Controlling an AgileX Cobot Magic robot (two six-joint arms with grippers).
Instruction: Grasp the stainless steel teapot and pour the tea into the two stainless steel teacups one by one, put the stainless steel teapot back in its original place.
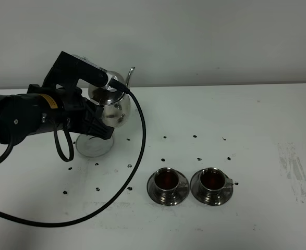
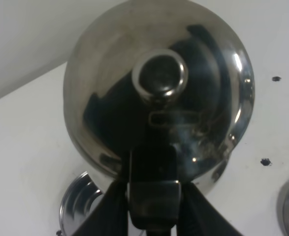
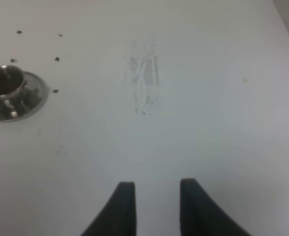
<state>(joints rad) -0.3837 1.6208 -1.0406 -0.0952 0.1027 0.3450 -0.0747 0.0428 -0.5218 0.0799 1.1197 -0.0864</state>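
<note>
1. The left end effector (image 1: 101, 121) is clenched on the loop handle of the stainless steel teapot (image 1: 111, 104), holding the pot in the air over the far left part of the white tabletop (image 1: 246, 120).
2. In the exterior high view the teapot stands roughly upright, its thin curved spout (image 1: 130, 77) pointing up and to the right, away from the arm.
3. The left wrist view looks down on the teapot (image 2: 159, 93) from above: the knobbed lid (image 2: 160, 74) sits in the middle of the shiny dome, and the black fingers (image 2: 153, 196) close on the handle at the near edge.
4. Below the lifted pot, the flat round steel dish (image 1: 93, 147) lies bare on the tabletop; its ribbed rim also shows in the left wrist view (image 2: 78, 206).
5. The two stainless steel teacups stand side by side near the front middle, each on its own shiny steel saucer: the left teacup (image 1: 167, 180) and the right teacup (image 1: 212, 180).
6. Both cups hold dark reddish-brown tea (image 1: 166, 180).
7. Small dark specks (image 1: 195, 136) are scattered on the tabletop between the dish and the cups.
8. The right end effector (image 3: 156, 209) hangs over bare tabletop with nothing between its fingers, which stand a little apart; the right teacup (image 3: 5, 84) appears at the edge of its view.
9. A black cable (image 1: 137, 156) loops from the left arm across the tabletop.
</note>
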